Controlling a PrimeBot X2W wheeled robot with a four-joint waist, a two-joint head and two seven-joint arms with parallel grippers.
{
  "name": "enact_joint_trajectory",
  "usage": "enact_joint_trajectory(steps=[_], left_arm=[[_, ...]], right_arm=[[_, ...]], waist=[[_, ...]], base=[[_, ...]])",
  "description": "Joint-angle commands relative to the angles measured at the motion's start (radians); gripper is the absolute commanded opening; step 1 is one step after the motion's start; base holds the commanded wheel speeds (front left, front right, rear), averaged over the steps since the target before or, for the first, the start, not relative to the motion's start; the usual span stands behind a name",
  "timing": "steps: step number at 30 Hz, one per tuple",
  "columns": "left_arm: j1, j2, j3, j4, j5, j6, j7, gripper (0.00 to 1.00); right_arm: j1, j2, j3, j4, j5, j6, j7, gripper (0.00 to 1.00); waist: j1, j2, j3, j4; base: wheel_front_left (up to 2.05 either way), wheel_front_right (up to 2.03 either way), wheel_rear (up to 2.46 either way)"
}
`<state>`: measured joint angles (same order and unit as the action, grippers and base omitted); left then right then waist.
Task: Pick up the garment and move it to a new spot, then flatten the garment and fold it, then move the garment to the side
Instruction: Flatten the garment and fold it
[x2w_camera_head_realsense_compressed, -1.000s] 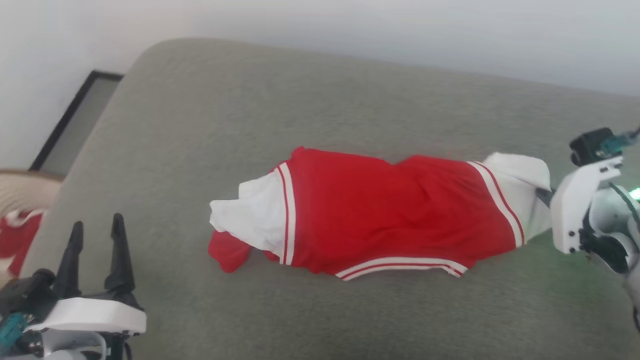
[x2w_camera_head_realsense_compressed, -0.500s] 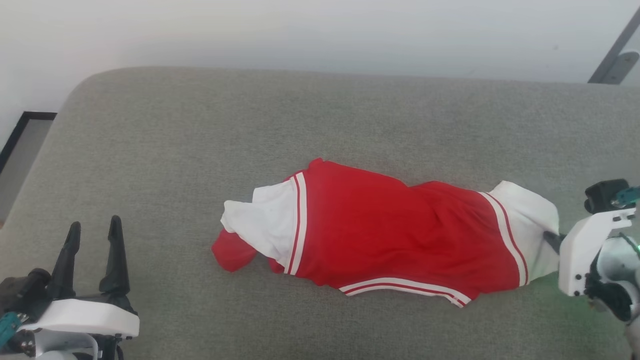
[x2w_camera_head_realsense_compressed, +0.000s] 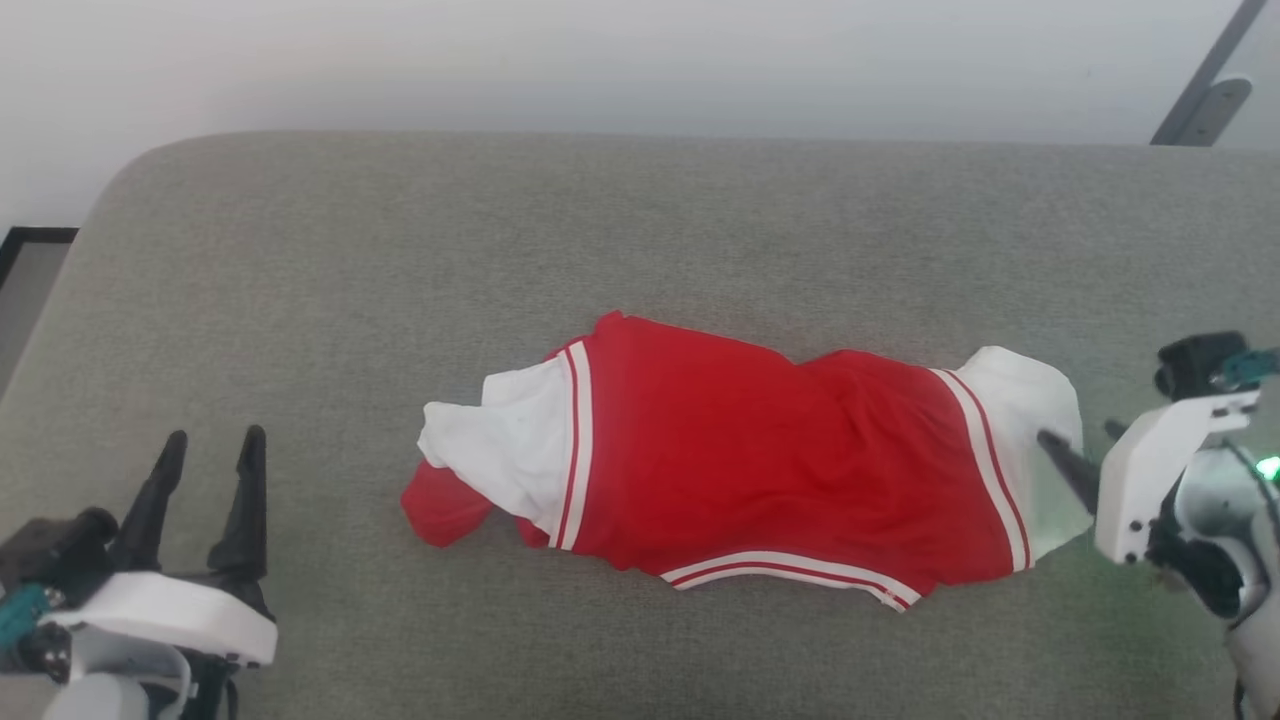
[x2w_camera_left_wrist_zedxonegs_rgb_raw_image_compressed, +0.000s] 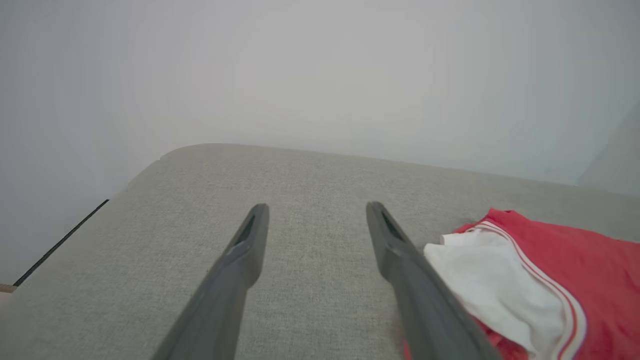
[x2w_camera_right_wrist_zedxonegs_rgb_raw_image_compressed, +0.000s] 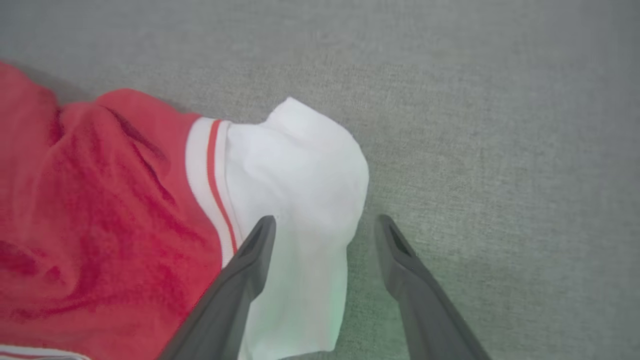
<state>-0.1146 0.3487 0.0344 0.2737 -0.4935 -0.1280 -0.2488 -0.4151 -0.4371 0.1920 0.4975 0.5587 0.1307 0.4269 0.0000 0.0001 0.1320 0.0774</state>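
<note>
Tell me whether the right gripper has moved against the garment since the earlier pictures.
Yes. Against the garment, the right gripper has edged left in the head view: its dark finger now overlaps the white sleeve, not just its edge.

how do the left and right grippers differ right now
The left gripper is over bare couch, clear of the garment; the right gripper is at its white sleeve, one finger over the cloth. The left points up the head view; the right points sideways toward the garment. Both have jaws open, holding nothing.
</note>
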Motion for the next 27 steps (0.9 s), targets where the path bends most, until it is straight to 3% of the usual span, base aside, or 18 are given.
enact_joint_trajectory(steps=[1,9,17,27], left_arm=[[-0.027,0.019,-0.018,-0.003,-0.026,-0.002,0.015,1.0],[-0.074,0.13,-0.125,-0.053,-0.139,-0.002,0.189,1.0],[-0.14,0.236,-0.232,-0.113,-0.283,-0.002,0.452,1.0],[-0.219,0.289,-0.297,-0.151,-0.324,0.057,0.751,1.0]], right_arm=[[0.003,-0.005,-0.01,-0.022,-0.011,0.0,-0.011,1.0],[0.042,0.015,-0.094,-0.144,-0.061,0.0,-0.067,1.0],[0.099,0.114,-0.213,-0.271,-0.156,0.0,-0.141,1.0],[0.151,0.214,-0.274,-0.4,-0.214,0.0,-0.168,1.0]], waist=[[0.0,-0.0001,0.0,-0.008],[0.0,-0.0001,-0.001,-0.042],[0.0,-0.0001,0.022,-0.089],[0.0,-0.0001,0.106,-0.146]], base=[[0.0,0.0,0.0],[0.0,0.0,0.0],[0.0,0.0,0.0],[0.0,0.0,0.0]])
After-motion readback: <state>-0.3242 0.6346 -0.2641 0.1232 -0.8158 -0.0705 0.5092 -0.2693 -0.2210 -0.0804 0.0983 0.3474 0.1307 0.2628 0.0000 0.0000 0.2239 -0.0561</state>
